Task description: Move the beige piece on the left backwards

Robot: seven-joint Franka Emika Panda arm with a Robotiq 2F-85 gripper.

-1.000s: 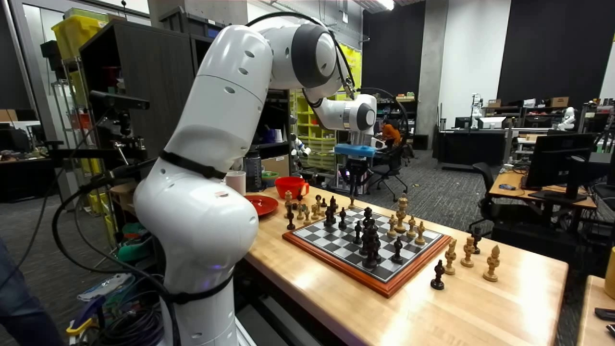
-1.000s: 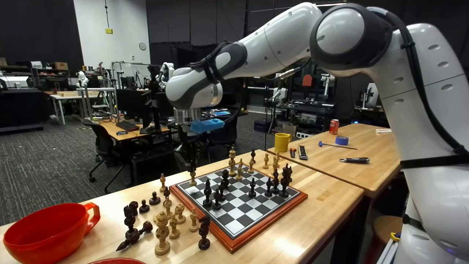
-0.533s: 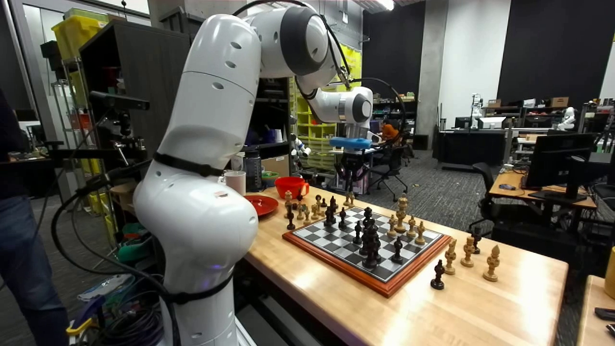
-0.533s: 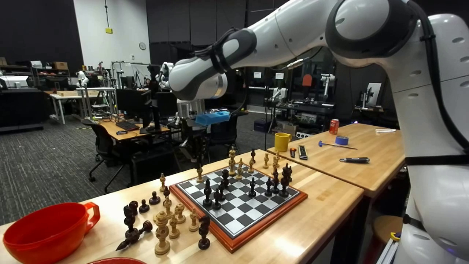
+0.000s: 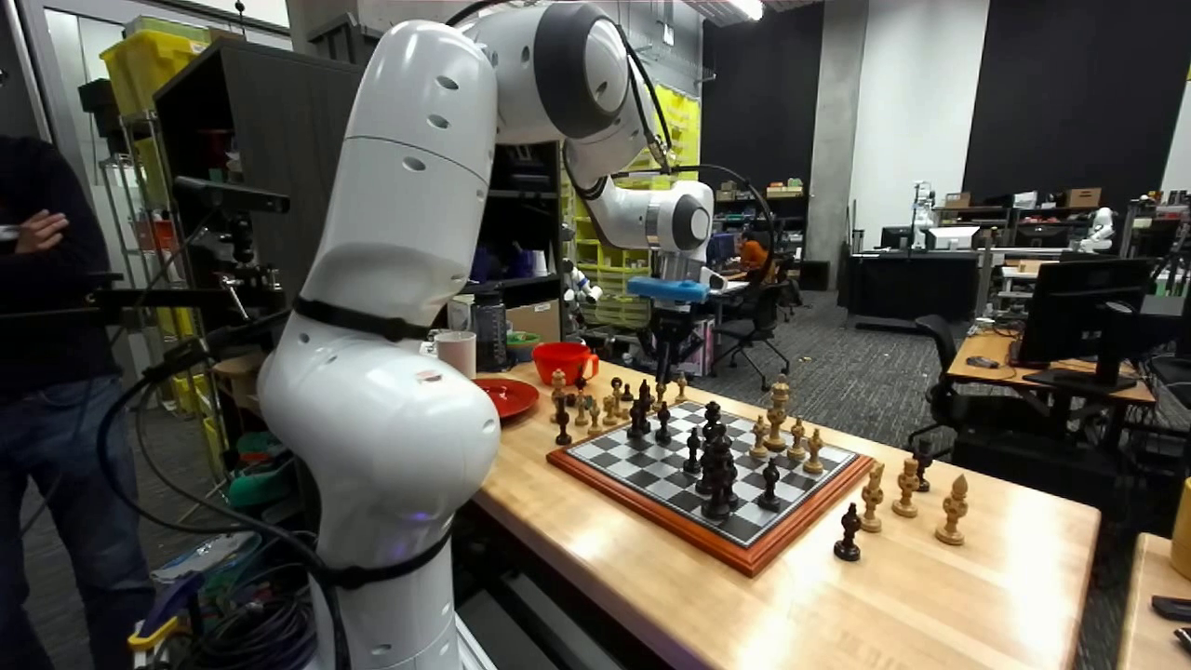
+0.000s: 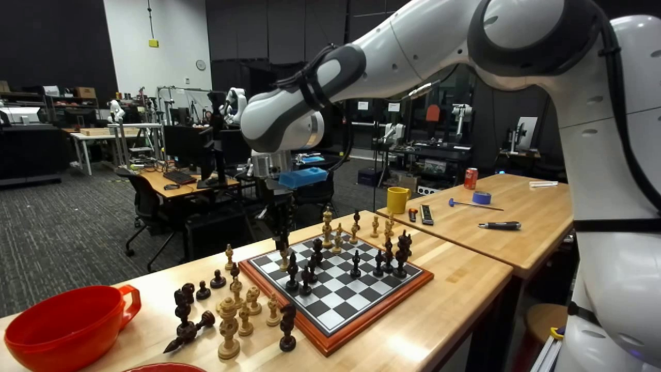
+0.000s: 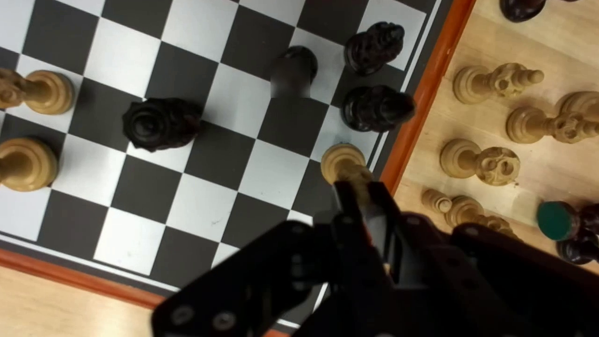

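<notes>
My gripper (image 7: 362,191) is shut around the upper part of the beige piece (image 7: 343,163), whose base shows past the fingertips in the wrist view. The beige piece (image 6: 284,261) is upright, close to one edge of the chessboard (image 6: 341,338), low over a square; whether its base touches the board I cannot tell. Straight above it, pointing down, is the gripper (image 6: 282,242) in an exterior view. The piece's top is hidden between the fingers.
Dark pieces stand close by, among them a tall dark piece (image 6: 293,274) and a dark piece (image 7: 378,110) near the board's rim. Other beige pieces (image 6: 327,230) occupy the board's far part. Several loose pieces (image 6: 246,323) and a red bowl (image 6: 67,323) are off the board.
The gripper has carried the beige piece along the board toward the robot's base, raised half a second ago and lower now. A person has come into view at the side.
</notes>
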